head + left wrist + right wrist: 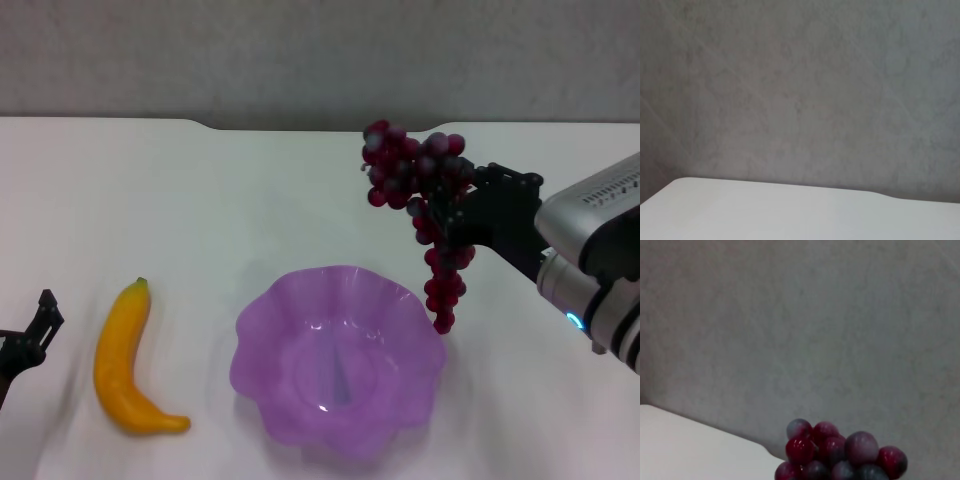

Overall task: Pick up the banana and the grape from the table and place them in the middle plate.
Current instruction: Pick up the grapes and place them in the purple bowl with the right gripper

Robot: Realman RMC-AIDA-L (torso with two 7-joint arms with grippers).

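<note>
My right gripper (447, 205) is shut on the grape bunch (418, 190) and holds it in the air, just beyond the right rim of the purple scalloped plate (262, 330). The bunch hangs down, its lower end near the plate's right edge. The grape also shows in the right wrist view (840, 455). The banana (125, 358) lies on the white table (200, 200) left of the plate. My left gripper (30, 335) is at the far left edge, beside the banana and apart from it.
A grey wall stands behind the table's notched far edge (215, 124). The left wrist view shows only the wall and a strip of the table (790, 210).
</note>
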